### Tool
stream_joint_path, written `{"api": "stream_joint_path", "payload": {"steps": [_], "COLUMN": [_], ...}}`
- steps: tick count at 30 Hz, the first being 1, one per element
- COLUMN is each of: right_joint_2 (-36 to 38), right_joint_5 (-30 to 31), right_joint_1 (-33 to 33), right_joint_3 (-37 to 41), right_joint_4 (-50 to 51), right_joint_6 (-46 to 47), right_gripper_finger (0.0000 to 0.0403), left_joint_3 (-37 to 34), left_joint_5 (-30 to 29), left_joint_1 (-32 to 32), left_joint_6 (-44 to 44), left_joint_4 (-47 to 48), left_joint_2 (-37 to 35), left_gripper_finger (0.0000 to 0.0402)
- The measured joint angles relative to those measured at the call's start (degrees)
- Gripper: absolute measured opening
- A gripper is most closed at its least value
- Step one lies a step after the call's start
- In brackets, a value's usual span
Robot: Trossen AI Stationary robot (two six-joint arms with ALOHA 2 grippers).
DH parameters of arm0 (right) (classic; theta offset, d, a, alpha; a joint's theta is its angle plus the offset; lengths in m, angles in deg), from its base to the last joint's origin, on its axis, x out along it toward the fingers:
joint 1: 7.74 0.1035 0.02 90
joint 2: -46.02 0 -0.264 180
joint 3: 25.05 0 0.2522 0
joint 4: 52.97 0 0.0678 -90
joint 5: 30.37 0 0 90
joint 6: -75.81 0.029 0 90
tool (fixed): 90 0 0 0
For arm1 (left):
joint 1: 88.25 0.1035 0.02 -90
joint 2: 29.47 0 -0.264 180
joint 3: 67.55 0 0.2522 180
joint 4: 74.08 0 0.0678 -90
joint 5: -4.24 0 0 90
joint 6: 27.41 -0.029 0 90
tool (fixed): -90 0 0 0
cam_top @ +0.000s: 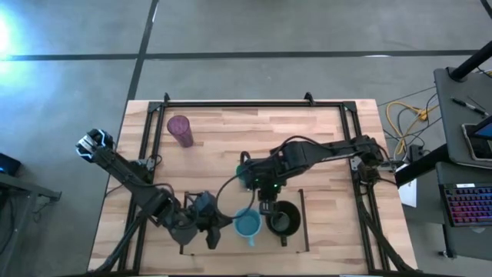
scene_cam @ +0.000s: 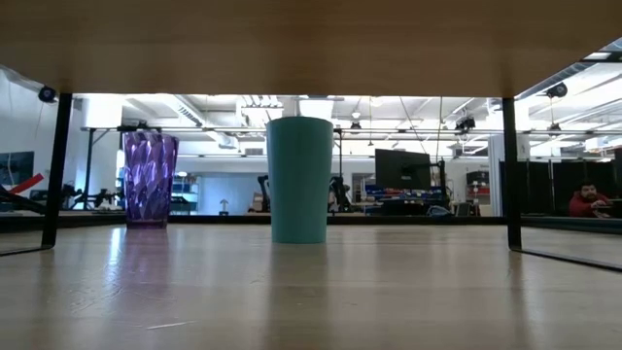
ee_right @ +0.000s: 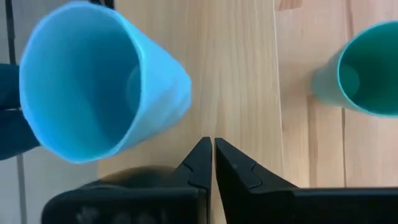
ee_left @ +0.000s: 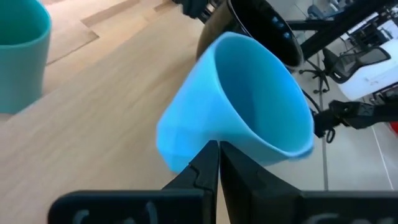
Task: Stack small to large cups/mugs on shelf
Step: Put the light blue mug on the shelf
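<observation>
The light-blue mug point(cam_top: 247, 224) and the black mug point(cam_top: 284, 221) stand side by side on their bases near the front edge, between the shelf's thin dark lines point(cam_top: 305, 219). The green cup point(scene_cam: 299, 180) stands mid-table, mostly hidden under my right arm in the high view. The purple tumbler point(cam_top: 180, 131) stands at the far left. My left gripper point(ee_left: 218, 148) is shut, its tips at the blue mug's left side. My right gripper point(ee_right: 213, 148) is shut and empty, above the table just behind the two mugs. My left gripper's shut fingertips point(ee_left: 208, 155) lie against the light-blue mug's outer wall point(ee_left: 196, 134), low on the side toward the table's left. They come in low from the left. The tips meet, with nothing pinched between them. The mug stands on the shelf.
A black metal frame point(cam_top: 231, 104) runs along the table's far edge and sides. My right arm point(cam_top: 323, 150) reaches in from the right across the middle. There is bare wood between the purple tumbler and the green cup.
</observation>
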Motion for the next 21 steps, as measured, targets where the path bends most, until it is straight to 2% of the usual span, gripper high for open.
{"api": "stream_joint_path", "payload": {"steps": [6, 21], "right_joint_2": [0.3, 0.3], "right_joint_5": [0.0, -2.0], "right_joint_1": [0.0, 0.8], "right_joint_3": [0.0, 0.0], "right_joint_4": [6.7, 10.0], "right_joint_6": [-0.2, -1.8], "right_gripper_finger": [0.0013, 0.0013], "left_joint_3": [-0.1, -0.1], "left_joint_5": [-0.1, -0.1], "left_joint_1": [0.6, 1.0], "left_joint_6": [-1.1, -1.3], "left_joint_4": [0.0, -0.3], "left_joint_2": [0.0, 0.0], "left_gripper_finger": [0.0000, 0.0000]}}
